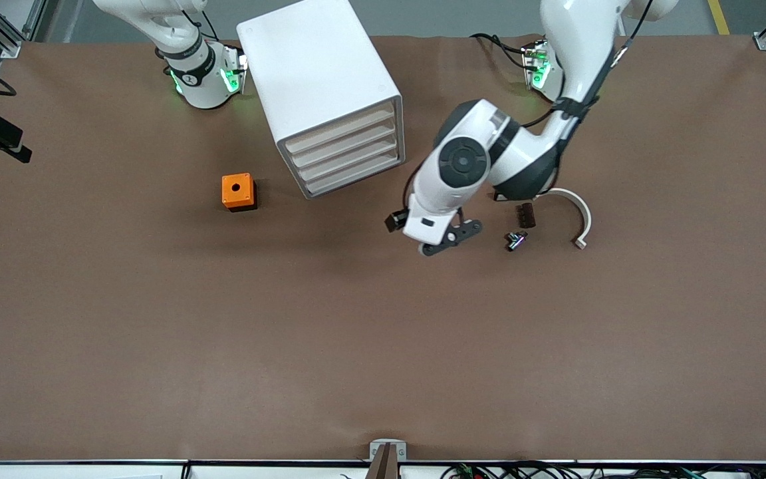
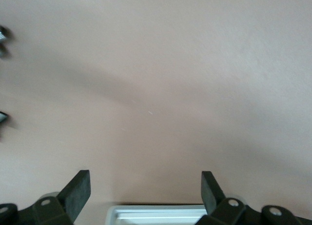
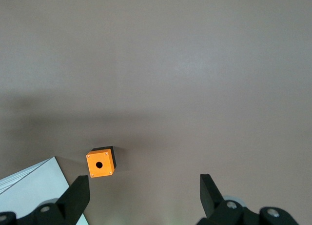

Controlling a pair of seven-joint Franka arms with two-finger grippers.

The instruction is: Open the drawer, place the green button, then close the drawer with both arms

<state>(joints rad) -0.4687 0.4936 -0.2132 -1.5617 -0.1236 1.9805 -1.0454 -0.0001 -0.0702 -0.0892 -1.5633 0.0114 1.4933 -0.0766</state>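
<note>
The white cabinet [image 1: 320,73] stands toward the robots' side of the table, and its four cream-fronted drawers [image 1: 344,152] are all shut. The small button [image 1: 516,240] lies on the table beside a dark brown part [image 1: 524,215]. My left gripper [image 1: 453,238] is open and empty, well above bare table between the cabinet and the button. In the left wrist view its fingers [image 2: 78,191] are wide apart, with a white rimmed edge [image 2: 156,214] between them. My right gripper [image 3: 144,193] is open and empty, high above the table. It is at the left edge of the front view.
An orange box with a hole [image 1: 238,191] sits on the table toward the right arm's end of the cabinet. It also shows in the right wrist view [image 3: 101,162], beside a cabinet corner [image 3: 34,186]. A white curved piece [image 1: 581,214] lies near the button.
</note>
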